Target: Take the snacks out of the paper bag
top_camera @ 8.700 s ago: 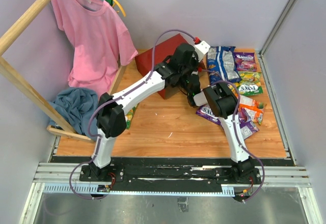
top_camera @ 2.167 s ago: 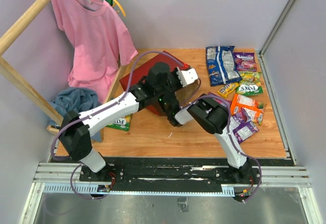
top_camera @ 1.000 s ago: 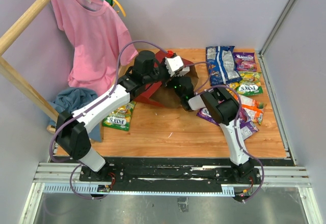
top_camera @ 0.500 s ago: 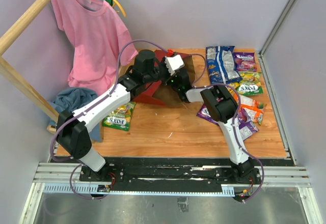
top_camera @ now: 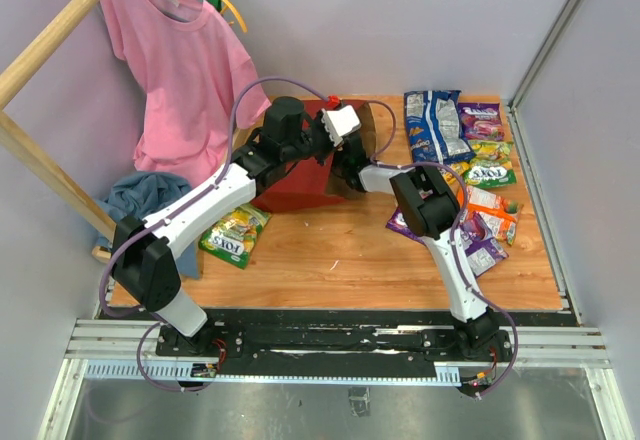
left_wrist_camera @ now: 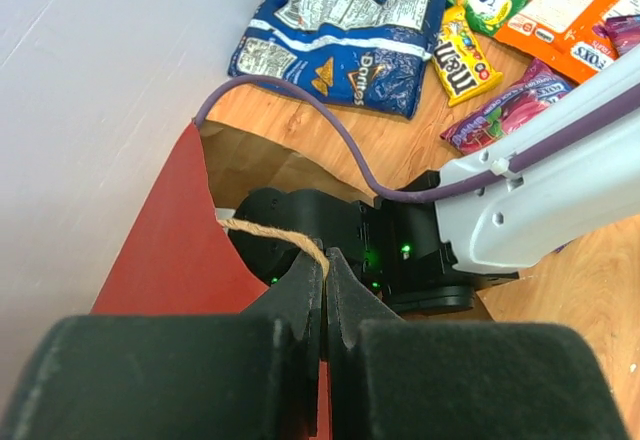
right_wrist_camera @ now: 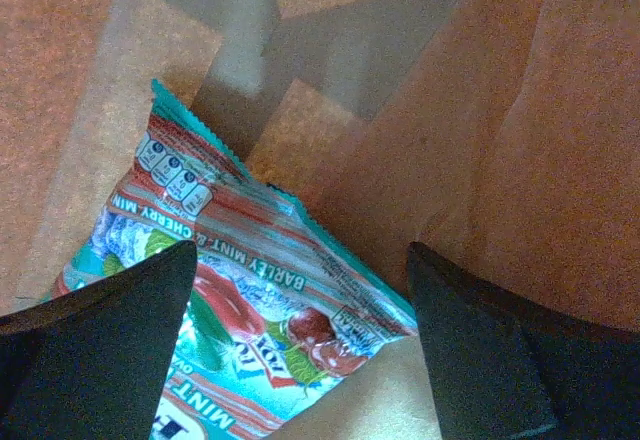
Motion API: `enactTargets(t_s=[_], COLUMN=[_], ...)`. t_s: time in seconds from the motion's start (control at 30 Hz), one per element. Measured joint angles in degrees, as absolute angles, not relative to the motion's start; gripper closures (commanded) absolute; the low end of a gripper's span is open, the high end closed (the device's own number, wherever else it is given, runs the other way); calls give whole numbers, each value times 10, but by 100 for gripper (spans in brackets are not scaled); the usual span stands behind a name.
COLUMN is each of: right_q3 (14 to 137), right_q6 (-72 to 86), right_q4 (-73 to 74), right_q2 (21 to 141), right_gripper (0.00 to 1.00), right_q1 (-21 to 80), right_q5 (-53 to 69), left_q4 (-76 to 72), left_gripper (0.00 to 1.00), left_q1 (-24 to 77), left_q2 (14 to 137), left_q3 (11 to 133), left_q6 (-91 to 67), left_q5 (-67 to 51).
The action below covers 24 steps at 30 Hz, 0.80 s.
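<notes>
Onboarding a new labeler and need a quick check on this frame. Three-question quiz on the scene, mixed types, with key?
1. True or false: the left gripper is shut on the twine handle of the paper bag.
2. Which packet lies between the right gripper fingers? A) teal mint packet B) blue chip bag C) yellow candy pack
3. Fill in: the right gripper's jaws stand ___.
Key: 1 true; 2 A; 3 open.

Wood surface (top_camera: 340, 260). Red bag (top_camera: 295, 185) sits on it far-centre, mouth facing right. One green packet (top_camera: 232, 235) lies alone, near-left of the bag. Other snacks are clustered on the right side: blue bag (top_camera: 435, 125) and purple packet (top_camera: 482, 118) at the far edge, yellow pack (top_camera: 449, 174) and green packs (top_camera: 490, 173) next, then orange bag (top_camera: 478, 202), with purple bags (top_camera: 487, 253) nearest.
</notes>
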<state>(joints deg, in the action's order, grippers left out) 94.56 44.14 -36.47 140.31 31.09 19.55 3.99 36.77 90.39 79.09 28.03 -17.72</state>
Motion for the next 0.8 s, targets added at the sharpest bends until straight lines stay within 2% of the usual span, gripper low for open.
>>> enactTargets(t_s=[0.07, 0.13, 0.2, 0.27, 0.3, 0.53, 0.8], right_q3=[945, 942, 934, 924, 920, 856, 684], right_q6=[452, 462, 478, 500, 512, 579, 587], right_q4=[-361, -361, -363, -368, -371, -448, -505], right_q2=[1403, 1403, 1403, 1403, 1404, 1390, 1249], right_gripper=[28, 45, 66, 95, 99, 99, 99], right_q1=[311, 310, 309, 306, 304, 289, 285], right_q5=[213, 232, 256, 284, 299, 359, 337], left_q4=[40, 40, 39, 38, 35, 5, -29], left_gripper=[99, 100, 99, 99, 99, 99, 99], left_q1=[368, 368, 368, 368, 368, 368, 361], left_q2=[904, 904, 904, 904, 904, 902, 909], left_q3=[791, 791, 791, 791, 790, 766, 771], left_q6=[281, 281, 281, 281, 281, 287, 291], left_q5=[-175, -171, -166, -162, -161, -110, -44])
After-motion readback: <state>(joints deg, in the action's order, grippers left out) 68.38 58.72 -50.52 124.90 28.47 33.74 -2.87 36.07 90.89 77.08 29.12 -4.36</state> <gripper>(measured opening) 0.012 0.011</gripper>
